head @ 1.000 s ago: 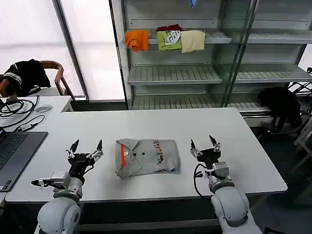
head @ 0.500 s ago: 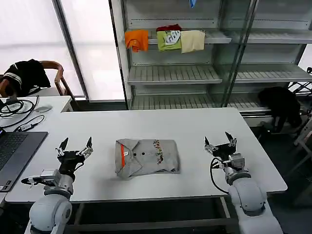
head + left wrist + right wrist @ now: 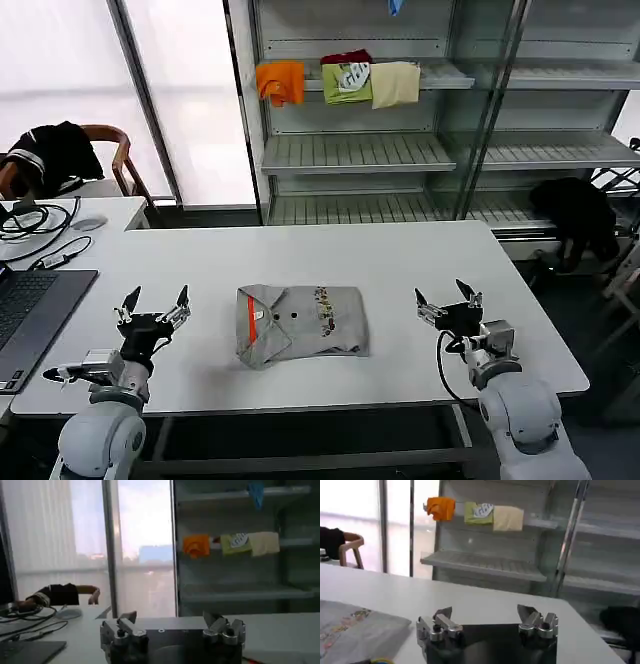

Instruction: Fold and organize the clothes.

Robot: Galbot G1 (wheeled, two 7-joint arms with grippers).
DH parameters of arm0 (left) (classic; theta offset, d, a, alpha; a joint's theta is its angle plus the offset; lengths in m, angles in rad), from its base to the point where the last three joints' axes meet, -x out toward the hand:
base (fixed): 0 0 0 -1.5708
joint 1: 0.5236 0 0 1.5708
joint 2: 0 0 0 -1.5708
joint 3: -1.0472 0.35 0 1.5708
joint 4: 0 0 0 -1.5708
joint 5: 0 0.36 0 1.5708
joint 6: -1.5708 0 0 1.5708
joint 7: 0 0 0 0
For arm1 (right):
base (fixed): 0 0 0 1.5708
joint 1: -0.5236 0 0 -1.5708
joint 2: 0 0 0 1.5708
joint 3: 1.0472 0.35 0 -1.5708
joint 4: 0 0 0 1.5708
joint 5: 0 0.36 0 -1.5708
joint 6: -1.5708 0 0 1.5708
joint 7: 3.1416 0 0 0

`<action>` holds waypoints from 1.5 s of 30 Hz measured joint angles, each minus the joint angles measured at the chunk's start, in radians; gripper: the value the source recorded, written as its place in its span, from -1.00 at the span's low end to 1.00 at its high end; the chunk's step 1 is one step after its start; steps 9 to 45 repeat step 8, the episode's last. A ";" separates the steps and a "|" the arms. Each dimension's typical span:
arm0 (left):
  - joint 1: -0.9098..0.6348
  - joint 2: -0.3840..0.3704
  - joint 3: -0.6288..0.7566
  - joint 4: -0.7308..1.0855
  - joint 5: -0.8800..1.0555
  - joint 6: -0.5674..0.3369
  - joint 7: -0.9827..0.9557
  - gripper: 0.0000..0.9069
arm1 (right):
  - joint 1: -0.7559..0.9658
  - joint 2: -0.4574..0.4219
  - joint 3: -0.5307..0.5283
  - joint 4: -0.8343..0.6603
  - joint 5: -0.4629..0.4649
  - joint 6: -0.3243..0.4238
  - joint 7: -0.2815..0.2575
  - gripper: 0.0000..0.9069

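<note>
In the head view, the folded grey shirt (image 3: 302, 322) lies flat at the middle of the white table (image 3: 300, 255), with its orange strip (image 3: 249, 320) toward the robot's left and its small multicoloured print (image 3: 323, 305) near the centre. It looks light, soft and limp, so it would likely sag or come unfolded if lifted by one corner; the safer hold is probably at both short edges together, or under the fold so the layers stay stacked. The left gripper (image 3: 152, 306) hovers above the table well apart from the shirt on its left side, fingers spread wide and empty. The right gripper (image 3: 448, 300) hangs on the far side of the shirt, equally clear of it, also spread and holding nothing

In the left wrist view, the left gripper (image 3: 170, 620) shows its two fingertips parted with only air between them, above the tabletop

In the right wrist view, the right gripper (image 3: 486, 615) is likewise released and empty, and an edge of the shirt (image 3: 355, 632) lies on the table off to one side, not touched
</note>
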 measured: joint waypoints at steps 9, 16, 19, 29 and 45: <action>0.014 0.004 0.015 0.021 -0.003 -0.002 -0.004 1.00 | -0.030 -0.010 0.019 0.002 0.033 0.024 0.003 1.00; 0.014 0.004 0.015 0.021 -0.003 -0.002 -0.004 1.00 | -0.030 -0.010 0.019 0.002 0.033 0.024 0.003 1.00; 0.014 0.004 0.015 0.021 -0.003 -0.002 -0.004 1.00 | -0.030 -0.010 0.019 0.002 0.033 0.024 0.003 1.00; 0.014 0.004 0.015 0.021 -0.003 -0.002 -0.004 1.00 | -0.030 -0.010 0.019 0.002 0.033 0.024 0.003 1.00; 0.014 0.004 0.015 0.021 -0.003 -0.002 -0.004 1.00 | -0.030 -0.010 0.019 0.002 0.033 0.024 0.003 1.00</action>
